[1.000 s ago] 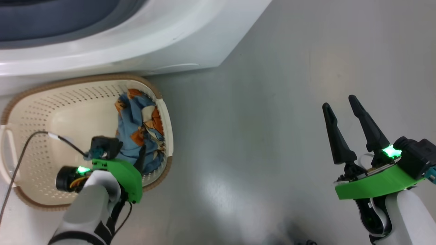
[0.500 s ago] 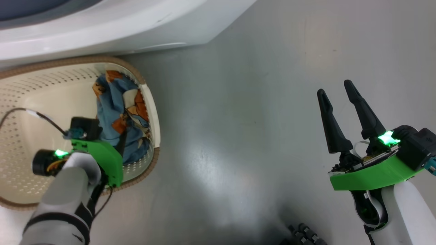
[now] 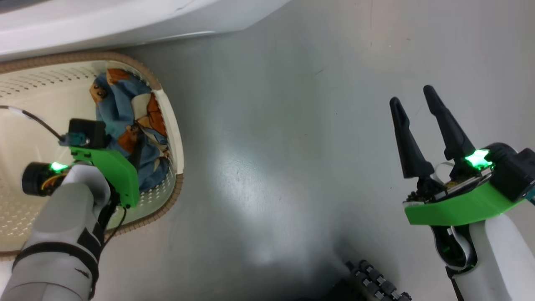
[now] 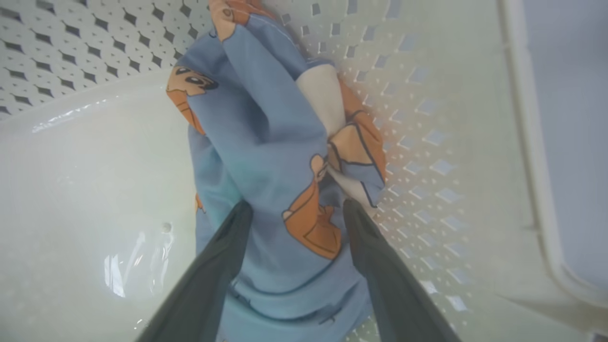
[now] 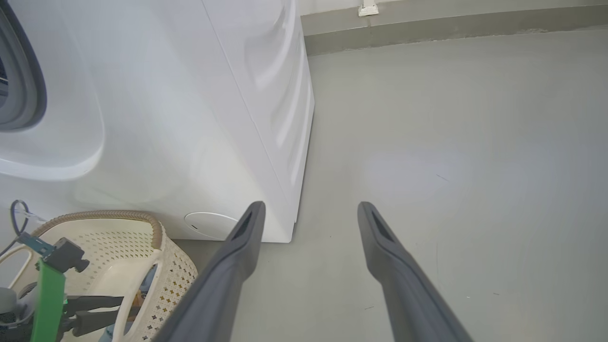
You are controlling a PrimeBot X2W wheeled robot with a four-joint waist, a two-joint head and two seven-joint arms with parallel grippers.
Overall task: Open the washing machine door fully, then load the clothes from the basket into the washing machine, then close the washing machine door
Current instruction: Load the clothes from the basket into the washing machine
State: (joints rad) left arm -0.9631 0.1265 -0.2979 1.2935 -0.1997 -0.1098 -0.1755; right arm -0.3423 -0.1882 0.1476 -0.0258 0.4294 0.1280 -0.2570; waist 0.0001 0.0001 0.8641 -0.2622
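Two grippers noted, both with fingers spread wide. The left gripper (image 4: 298, 205) was down inside the basket (image 3: 172, 125), with its fingers (image 4: 221, 266) set either side of a raised fold of the clothes (image 4: 266, 142). Cloth bulged up between them but was not yet pinched.

The clothes lay in one crumpled blue-and-orange bundle, pushed against the perforated side wall at the basket's right end. Could not tell whether the bundle was one garment or two.

Judgement: the straddle over the highest ridge was chosen so that closing would catch a thick bunch of cloth rather than a single layer. With the wall so near the outer finger, that finger might scrape plastic as it closed.

The right gripper (image 3: 411, 97) hung over bare floor (image 3: 292, 146), well apart from the basket and holding nothing. Judgement: it was parked there to keep out of the left arm's path.

The basket stood just in front of the washing machine (image 5: 213, 118), near its lower front panel, presumably to keep the carry short. A grey gasket (image 5: 38, 85) showed at the edge of the right wrist view. How far the door stood open could not be told.

Step in hand: the grasp. Loading and closing the door remained.
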